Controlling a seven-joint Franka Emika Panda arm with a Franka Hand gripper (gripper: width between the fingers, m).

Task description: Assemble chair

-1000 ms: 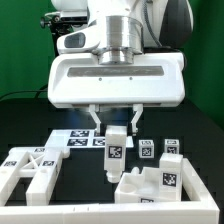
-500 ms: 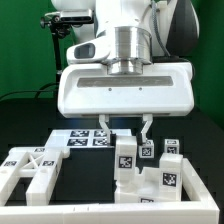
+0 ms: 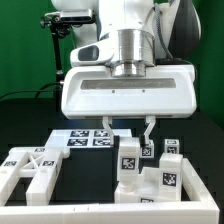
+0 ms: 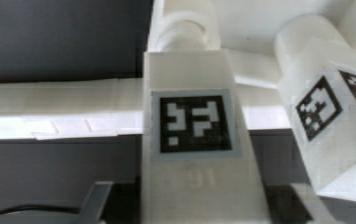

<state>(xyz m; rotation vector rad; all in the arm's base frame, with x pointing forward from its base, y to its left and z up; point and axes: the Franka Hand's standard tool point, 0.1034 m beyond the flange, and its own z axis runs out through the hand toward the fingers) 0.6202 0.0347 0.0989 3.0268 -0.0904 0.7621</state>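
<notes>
- Gripper [image 3: 128, 131]: jaws closed on the upper end of the post [image 3: 128, 162]; in the wrist view the post fills the space between the fingers, tag facing the camera
- Post: square-section white bar, long axis vertical, hanging straight below the gripper; no tilt evident in the exterior view
- Seat [image 3: 186, 190]: chunky white tagged part lying flat on the table; the post's lower end stands at the seat's edge on the exterior view's left, touching or just short of it. Contact cannot be confirmed, as the two whites merge there
- Governing relation: the receiving point on the seat is judged to lie directly beneath the held post, so the coming move should be a straight descent along the post's own axis with little sideways correction
- Risk, as judged: a small offset or twist at entry would jam the post against the seat's wall
- Frame [image 3: 28, 168]: cross-braced, well apart from the seat toward the exterior view's left
- Small tagged blocks [image 3: 172, 149]: just behind the seat, clear of the fingers
- Marker board [image 3: 88, 139]: behind the seat, toward the exterior view's left
- Stage, as judged: one post being fitted, most of the chair not yet joined
</notes>
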